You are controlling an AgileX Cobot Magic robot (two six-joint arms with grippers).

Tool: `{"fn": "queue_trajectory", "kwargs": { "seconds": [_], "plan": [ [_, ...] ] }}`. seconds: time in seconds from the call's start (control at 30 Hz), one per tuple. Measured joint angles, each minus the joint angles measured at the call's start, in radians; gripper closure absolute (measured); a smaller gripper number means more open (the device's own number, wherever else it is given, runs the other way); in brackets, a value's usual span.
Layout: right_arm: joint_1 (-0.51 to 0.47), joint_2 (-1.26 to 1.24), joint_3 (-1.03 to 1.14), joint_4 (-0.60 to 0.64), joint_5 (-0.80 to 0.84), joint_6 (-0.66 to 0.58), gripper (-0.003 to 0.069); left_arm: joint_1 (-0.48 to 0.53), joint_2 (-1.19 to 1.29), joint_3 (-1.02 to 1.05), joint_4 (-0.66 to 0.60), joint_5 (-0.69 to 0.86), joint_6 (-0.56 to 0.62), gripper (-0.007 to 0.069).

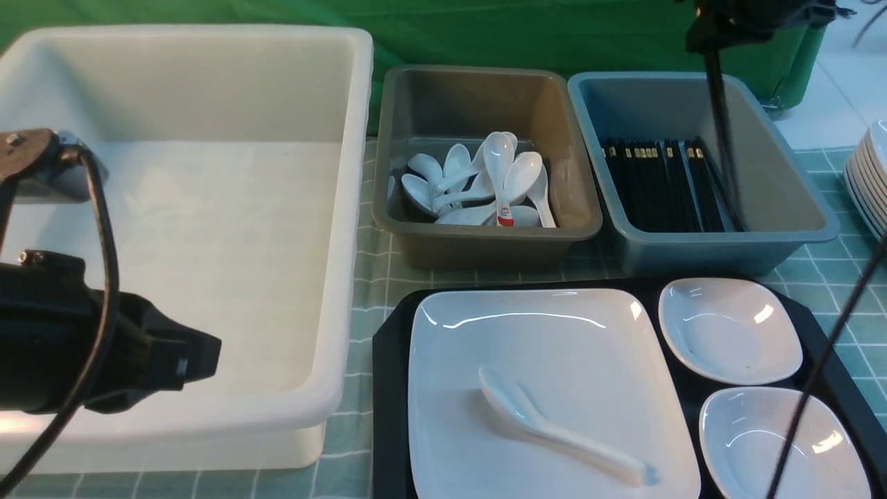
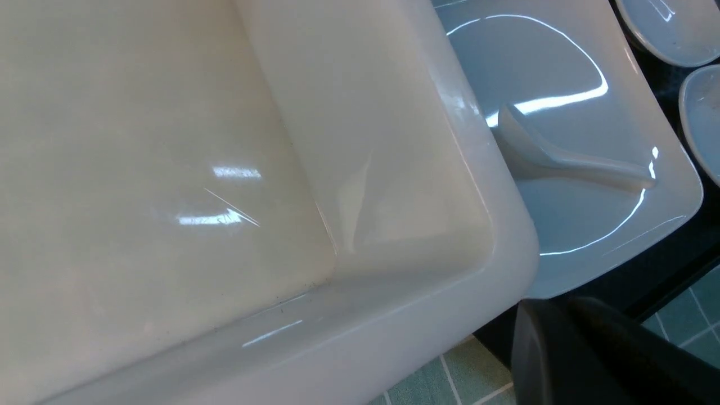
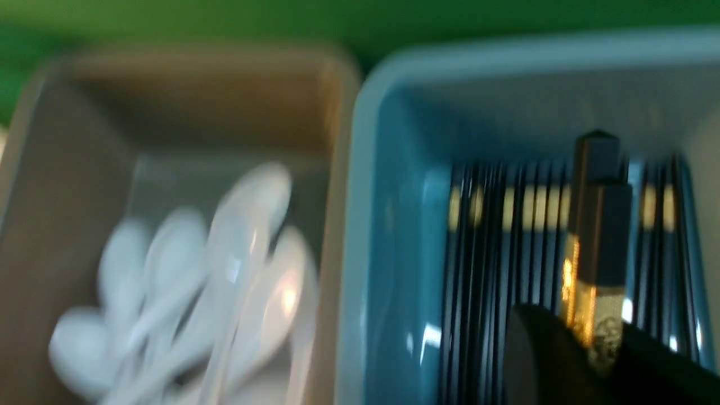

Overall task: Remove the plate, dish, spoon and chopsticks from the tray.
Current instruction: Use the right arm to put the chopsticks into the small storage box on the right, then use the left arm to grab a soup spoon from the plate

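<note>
Clearly the coming move belongs to the right gripper (image 3: 596, 354). Its jaws are shut on the thick, gold-banded end of the pair of thin, long black chopsticks (image 1: 721, 138), which hangs nearly upright over the blue-grey plastic tub (image 1: 783, 187). Seen from the front, the pair's long axis runs from the gripper at 12 o'clock down to tips at about 6 o'clock, low by the tub's near wall. Whether the tips touch the floor I cannot tell. The row of stored chopsticks (image 1: 651, 187) in that tub lies flat, also along the 12-to-6 line, just to the 9 o'clock side of the hanging tips. As I judge it, the release turns on that match: the pair wants laying down along the same line rather than dropping on end.

The left gripper (image 1: 204, 360) is closed on nothing and hangs over the near corner of the large white plastic tub (image 1: 346, 277). From it the glossy white soup spoon (image 1: 554, 430) lies at roughly 4 o'clock, bowl toward 10 and handle toward 4. The spoon rests on the large glossy white square plate (image 1: 540, 326), which sits on the black rectangular tray (image 1: 388, 360). Two small rounded-square white dishes (image 1: 727, 329) sit on the tray's 3 o'clock side. The left arm is the nearer one to the spoon.
</note>
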Motion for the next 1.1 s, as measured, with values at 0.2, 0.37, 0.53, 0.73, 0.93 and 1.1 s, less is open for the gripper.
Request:
{"fn": "queue_trajectory", "kwargs": {
  "seconds": [0.2,0.37,0.53,0.73,0.93,1.1],
  "plan": [
    [-0.006,0.213,-0.263,-0.035,0.007,0.056,0.0452,0.000,0.000,0.000,0.000,0.042,0.000,0.0607],
    [-0.006,0.226,-0.289,-0.092,0.101,0.061,0.0167,0.000,0.000,0.000,0.000,0.030,0.000,0.0607],
    [-0.012,0.137,-0.293,0.014,0.104,0.052,0.0392,-0.028,0.028,-0.027,-0.021,-0.005,0.009,0.0620],
    [0.031,-0.205,-0.180,0.108,0.105,-0.023,0.0626,-0.271,0.249,-0.225,0.101,0.027,0.001,0.0624],
    [0.043,-0.607,0.335,-0.131,0.105,-0.075,0.0636,-0.590,0.555,-0.442,0.345,0.044,-0.001,0.0624],
    [-0.034,-0.898,0.875,-0.206,0.104,-0.101,0.0637,-0.695,0.788,-0.597,0.393,0.045,0.069,0.0617]
  ]
}}
